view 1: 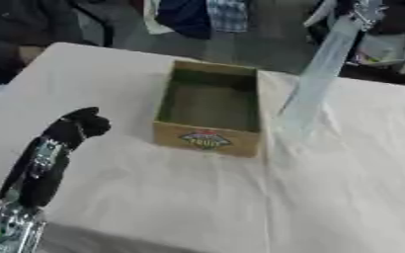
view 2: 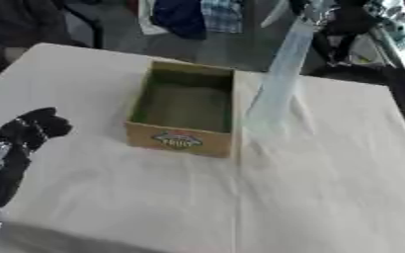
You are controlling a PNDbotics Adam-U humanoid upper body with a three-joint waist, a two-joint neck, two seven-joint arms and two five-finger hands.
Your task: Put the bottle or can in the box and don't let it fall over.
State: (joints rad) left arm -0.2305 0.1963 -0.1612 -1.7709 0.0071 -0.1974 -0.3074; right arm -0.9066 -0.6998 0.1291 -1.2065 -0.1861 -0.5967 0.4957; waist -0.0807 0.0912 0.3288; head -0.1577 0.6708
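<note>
While blurred, the tall clear bottle tilts.

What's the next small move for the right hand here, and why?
Probably carry the clear bottle left until its base is over the open box, then lower it. The right hand holds it by the top, tilted, its base beside the box's right wall rather than inside. The left hand sits curled, clear of the box.

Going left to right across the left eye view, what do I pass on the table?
Left hand, curled and holding nothing → open cardboard box → clear bottle, tilted and blurred, gripped at its top by the right hand.
</note>
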